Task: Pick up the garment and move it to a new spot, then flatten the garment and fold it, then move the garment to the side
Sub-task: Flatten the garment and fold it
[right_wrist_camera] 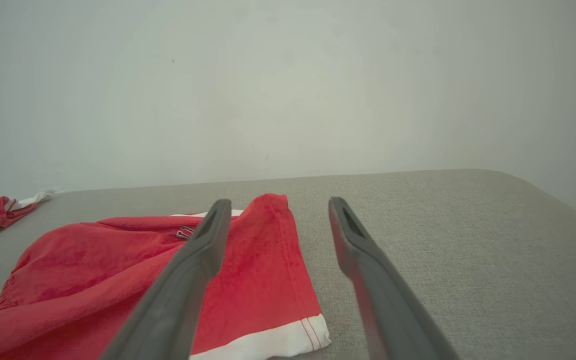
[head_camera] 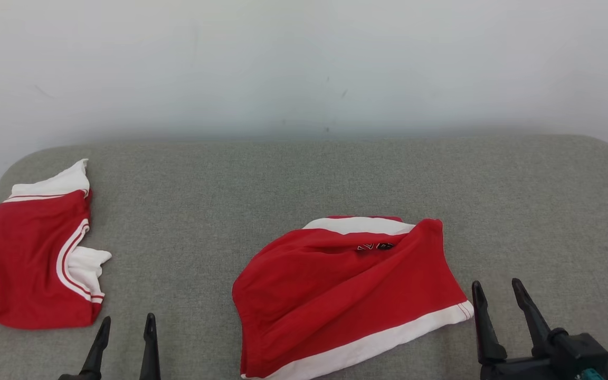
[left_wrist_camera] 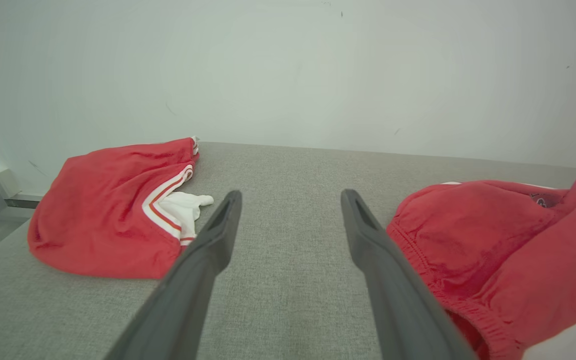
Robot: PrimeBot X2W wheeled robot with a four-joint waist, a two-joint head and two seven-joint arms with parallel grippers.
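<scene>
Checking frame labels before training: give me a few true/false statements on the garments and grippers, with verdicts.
1. The left gripper and right gripper are both open and empty. True.
2. A centre garment and a left garment, both red with white trim, lie on the grey table. True.
3. The centre garment lies flat and smooth. False: it is rumpled, with one flap folded across it.
4. The left garment touches the centre garment. False: bare table separates them.
</scene>
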